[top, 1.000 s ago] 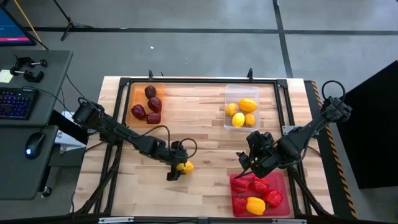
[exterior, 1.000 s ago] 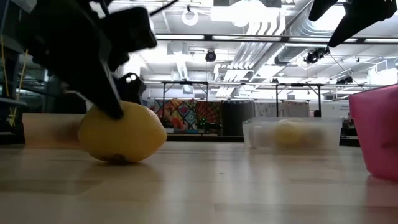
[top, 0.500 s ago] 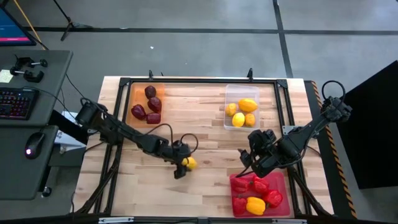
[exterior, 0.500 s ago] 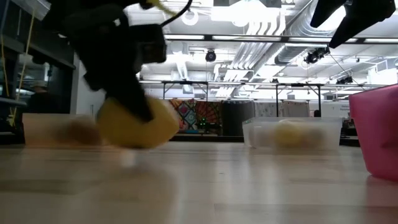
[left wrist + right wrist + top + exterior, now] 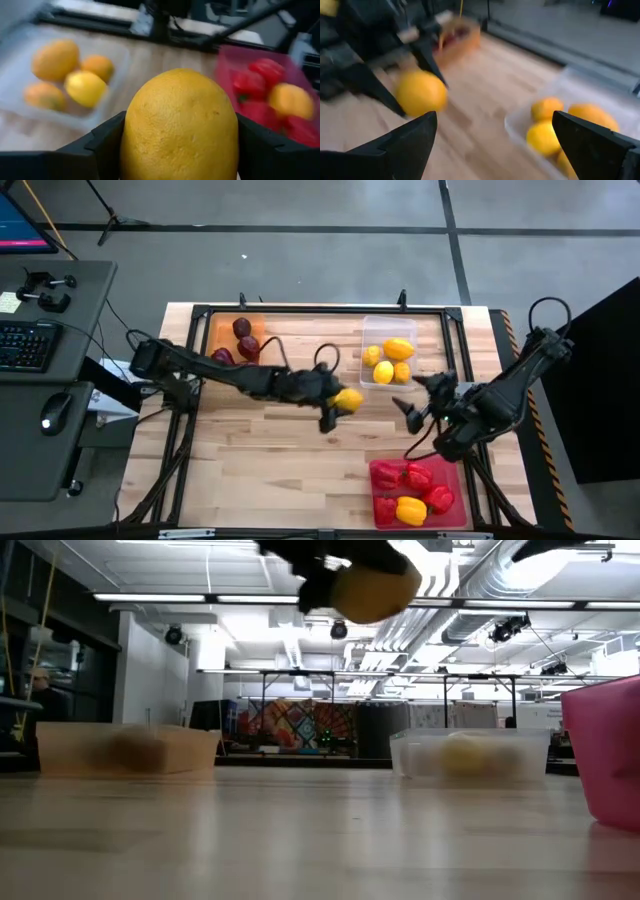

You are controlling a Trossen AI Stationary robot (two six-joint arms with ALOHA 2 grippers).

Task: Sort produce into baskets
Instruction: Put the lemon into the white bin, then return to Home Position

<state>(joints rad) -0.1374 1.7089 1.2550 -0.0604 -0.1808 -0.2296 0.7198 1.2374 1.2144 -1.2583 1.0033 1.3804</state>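
High view: left gripper [image 5: 337, 406] carries a yellow citrus [image 5: 348, 399] beside the clear basket [image 5: 388, 351] (carry it on over the rim). Left wrist: fingers clamp it firmly. Right gripper [image 5: 422, 402] gapes empty

Pale wood table [image 5: 300, 450], dimpled lemon [image 5: 180, 125]

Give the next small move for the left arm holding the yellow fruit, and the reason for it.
Probably carry on toward the clear plastic basket and stop above it. The left gripper holds the round yellow citrus fruit off the table, just short of that basket, which already holds yellow and orange citrus. The open right gripper waits nearby.
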